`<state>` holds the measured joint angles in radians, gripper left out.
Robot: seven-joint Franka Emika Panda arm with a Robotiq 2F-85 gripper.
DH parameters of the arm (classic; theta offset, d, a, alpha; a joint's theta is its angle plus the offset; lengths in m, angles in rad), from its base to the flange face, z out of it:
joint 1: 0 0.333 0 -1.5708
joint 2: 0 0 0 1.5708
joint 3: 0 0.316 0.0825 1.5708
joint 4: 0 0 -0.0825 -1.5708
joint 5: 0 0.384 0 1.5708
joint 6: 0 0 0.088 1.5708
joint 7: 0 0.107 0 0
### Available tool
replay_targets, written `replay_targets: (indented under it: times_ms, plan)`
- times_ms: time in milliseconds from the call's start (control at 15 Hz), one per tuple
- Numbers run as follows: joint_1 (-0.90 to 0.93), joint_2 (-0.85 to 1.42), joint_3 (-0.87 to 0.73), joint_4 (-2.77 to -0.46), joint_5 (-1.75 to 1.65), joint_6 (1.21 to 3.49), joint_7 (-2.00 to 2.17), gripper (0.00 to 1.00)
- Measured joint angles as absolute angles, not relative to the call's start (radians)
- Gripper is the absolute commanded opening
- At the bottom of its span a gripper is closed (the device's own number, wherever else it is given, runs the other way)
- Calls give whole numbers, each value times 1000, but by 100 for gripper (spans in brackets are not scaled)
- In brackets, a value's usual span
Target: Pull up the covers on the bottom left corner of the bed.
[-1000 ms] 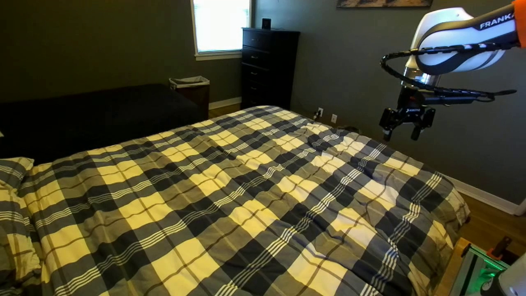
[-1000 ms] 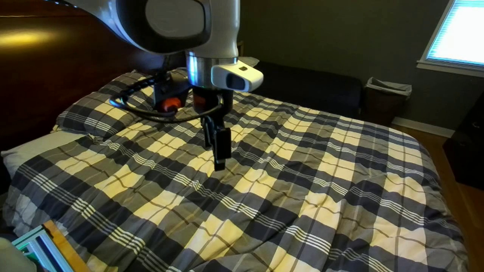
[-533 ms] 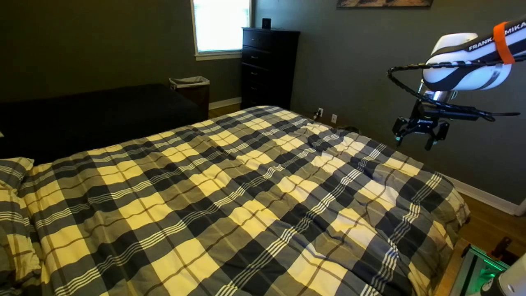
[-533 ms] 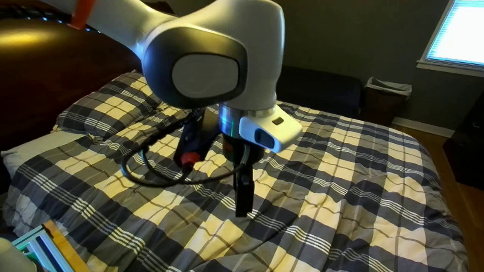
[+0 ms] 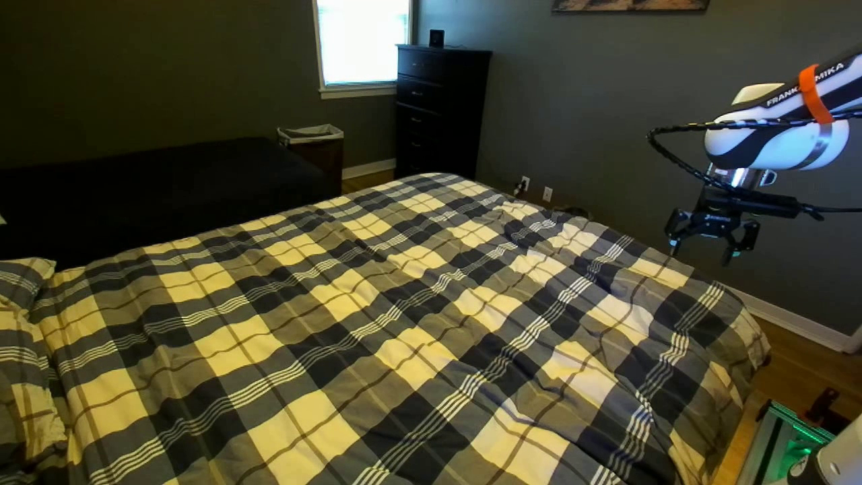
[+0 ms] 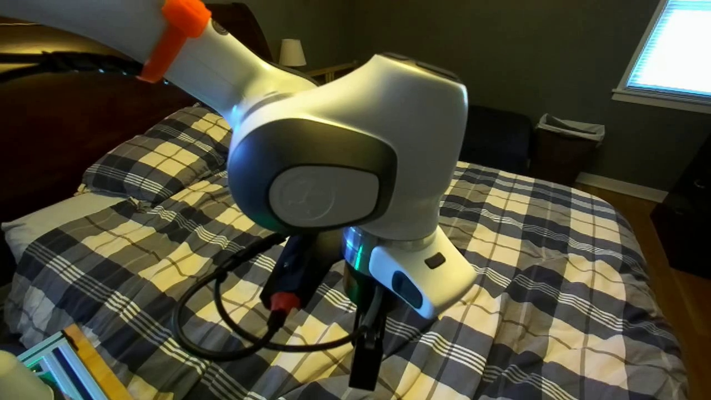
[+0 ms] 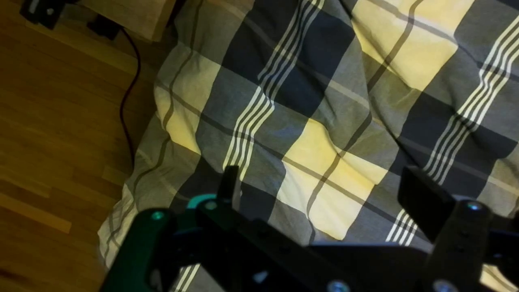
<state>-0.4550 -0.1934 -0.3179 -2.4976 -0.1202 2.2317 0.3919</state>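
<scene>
We lose the blanket (image 5: 377,323) past the bottom edge in both exterior views | arm (image 6: 389,105) hides part of the blanket from us in an exterior view | gripper (image 7: 324,188) blurred and cut off below in our wrist view | wall picture (image 5: 630,5) cropped by top edge

Plaid covers (image 5: 377,323) in pale yellow, black and grey lie spread before me across the wide bed (image 6: 61,215), creased on top, draping over its edge, leaving a pale strip bare.

Dim light, window (image 5: 364,44) blown out, murky shadows
</scene>
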Motion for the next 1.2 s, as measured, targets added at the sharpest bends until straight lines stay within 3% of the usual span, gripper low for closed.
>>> replay_targets:
  times_ms: [400, 1200]
  plan:
    - [-458, -156, -338, -2462, -99, 2231, 436, 100]
    - [-491, 203, -472, -2269, 70, 2467, 451, 100]
